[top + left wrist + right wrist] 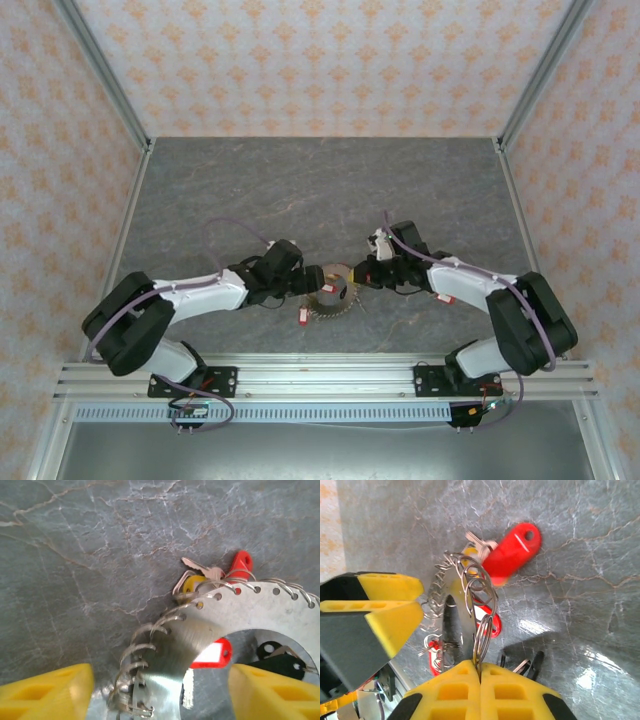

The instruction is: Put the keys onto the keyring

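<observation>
I have a broad grey marbled worktop [320,190], bare and roomy toward the far wall and both side walls. Everything I'm working on crowds near the front rail. The flat silvery metal keyring [333,303], its rim strung with wire loops, sits between the two pincers. My left pincer [161,672] gapes wide, straddling it. My right pincer [480,672] is clamped on one wire loop. Small silver keys [200,569] with red plastic tags [512,550] hang at the rim.

left arm [195,293], right arm [470,282]: white links, black joints | cables [232,226]: lilac, looped over wrists | left gripper [160,692], right gripper [480,672]: yellow fingers, square moulded recesses, black backs | bases [195,382]: black plates, bottom edge
</observation>
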Tool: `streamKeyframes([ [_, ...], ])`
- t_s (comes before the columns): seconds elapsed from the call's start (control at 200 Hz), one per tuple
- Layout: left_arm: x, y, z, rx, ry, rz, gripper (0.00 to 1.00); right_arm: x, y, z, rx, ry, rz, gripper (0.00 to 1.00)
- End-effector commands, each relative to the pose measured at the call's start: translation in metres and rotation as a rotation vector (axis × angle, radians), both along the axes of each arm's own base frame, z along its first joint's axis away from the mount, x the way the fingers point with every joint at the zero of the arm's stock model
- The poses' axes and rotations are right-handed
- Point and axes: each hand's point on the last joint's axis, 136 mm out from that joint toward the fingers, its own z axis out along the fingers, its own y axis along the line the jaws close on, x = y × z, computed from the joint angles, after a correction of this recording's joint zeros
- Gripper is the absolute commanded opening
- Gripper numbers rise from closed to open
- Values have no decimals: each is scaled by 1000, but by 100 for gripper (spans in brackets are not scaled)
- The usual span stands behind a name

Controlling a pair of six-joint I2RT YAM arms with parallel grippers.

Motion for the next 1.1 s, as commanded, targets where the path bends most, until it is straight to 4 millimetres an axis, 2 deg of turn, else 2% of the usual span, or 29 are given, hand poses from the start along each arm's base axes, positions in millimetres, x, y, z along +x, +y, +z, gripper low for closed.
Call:
streamKeyframes([
  [0.0,11,13,20,-53,-62,34,94,10,7,28,102,-85,-8,0],
  [0.06,17,16,32,-110,-82,40,100,11,8,37,129,-107,-7,0],
  [0.225,27,7,60,-259,-109,-7,98,14,14,63,215,-149,1,0],
  [0.35,33,12,61,-297,-91,2,93,17,15,79,258,-189,-9,0],
  [0.536,39,16,58,-305,-80,4,90,18,16,84,275,-198,-12,0],
  [0.716,45,17,57,-363,-58,-16,87,18,22,100,342,-213,11,0],
  [0.951,48,7,74,-447,-59,-106,81,16,28,123,395,-239,61,0],
  [1.096,49,2,87,-520,-75,-145,70,15,31,133,424,-263,89,0],
])
